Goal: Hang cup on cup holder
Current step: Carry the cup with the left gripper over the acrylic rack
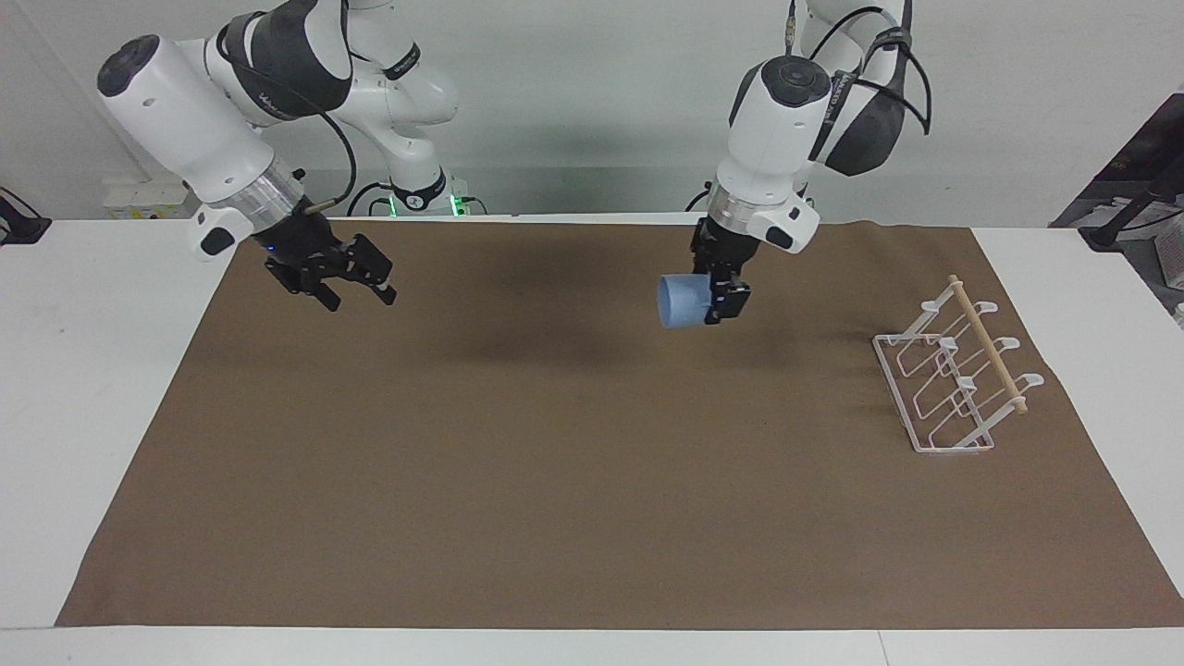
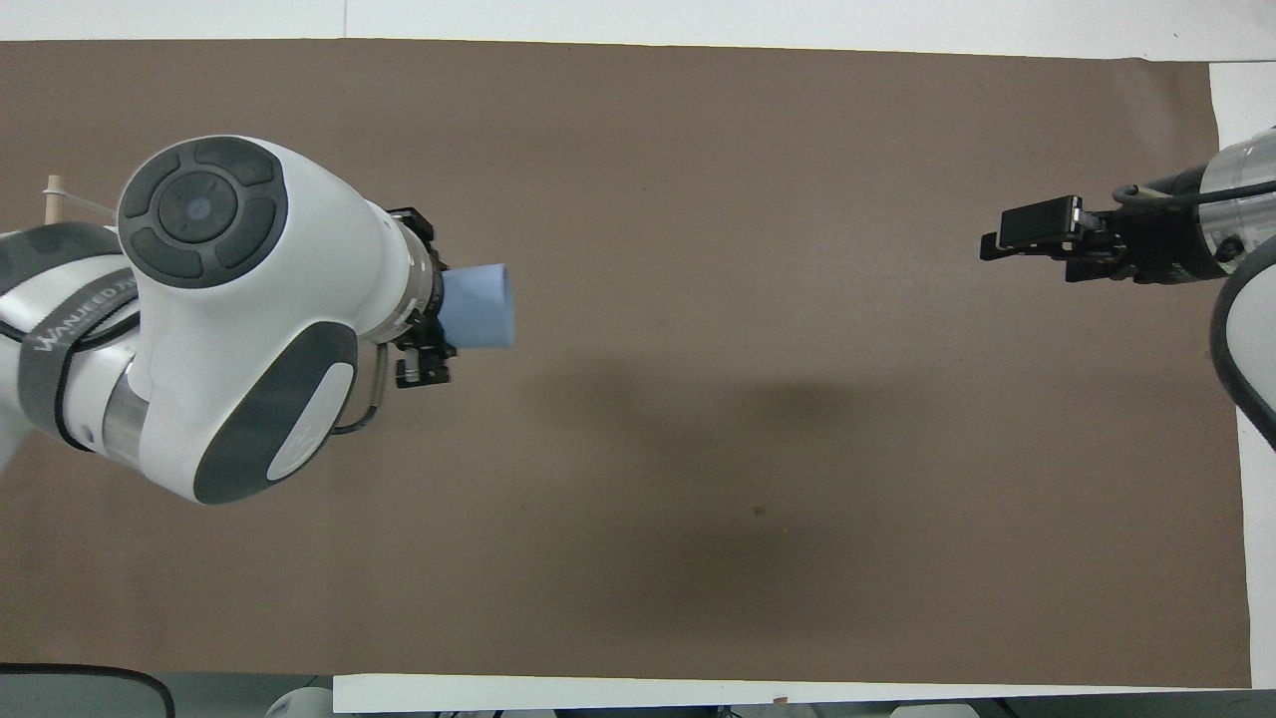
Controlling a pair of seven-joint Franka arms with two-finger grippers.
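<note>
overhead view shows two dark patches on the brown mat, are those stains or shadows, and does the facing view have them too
Shadows, most likely: in the overhead view soft-edged dark patches lie on the brown mat with no hard outline. In the facing view similar blurs lie near the cup held by the left gripper; lighting looks even and diffuse, no glare.

- The light-blue cup lay on its side in the air, clamped in the left gripper.
- The white wire cup holder stood at the left arm's end of the brown mat.

A plain pale wall ran along twelve o'clock above a white table overlaid by a wide brown mat, with dark equipment crowding the corner at two o'clock under soft, even light.
</note>
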